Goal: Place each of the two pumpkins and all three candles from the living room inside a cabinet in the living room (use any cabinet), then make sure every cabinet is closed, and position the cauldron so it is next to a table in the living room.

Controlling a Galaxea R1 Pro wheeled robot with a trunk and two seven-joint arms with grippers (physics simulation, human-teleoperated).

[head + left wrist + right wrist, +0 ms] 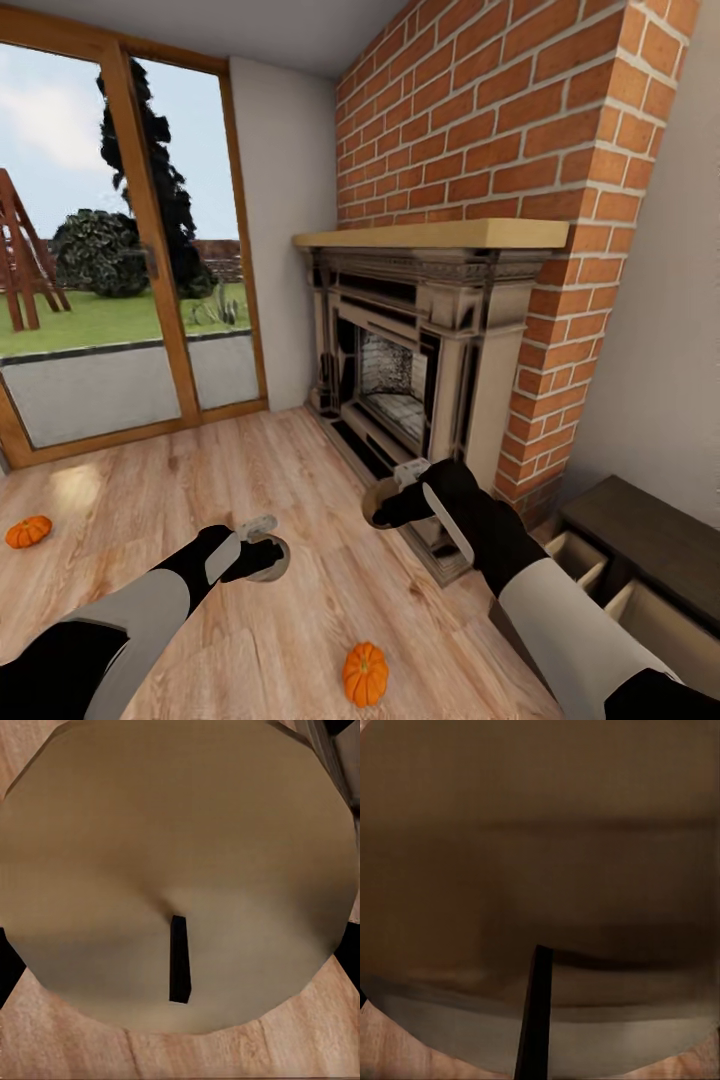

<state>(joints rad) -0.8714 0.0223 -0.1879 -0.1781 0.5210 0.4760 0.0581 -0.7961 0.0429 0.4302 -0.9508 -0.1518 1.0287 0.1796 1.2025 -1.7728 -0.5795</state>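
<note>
Head view: pumpkin on floor at 9 o'clock, second pumpkin at 6. Left tool pinches a candle, wick facing its wrist camera. Right tool pinches another candle, likely carried for stowing. Cabinet at 4 o'clock, drawers out to receive them.

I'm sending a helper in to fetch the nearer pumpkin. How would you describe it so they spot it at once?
Start at the brick fireplace and look down to the wooden floor in front of its hearth. The nearer pumpkin sits there, small, orange and ribbed; the other pumpkin lies far off by the glass door.
</note>
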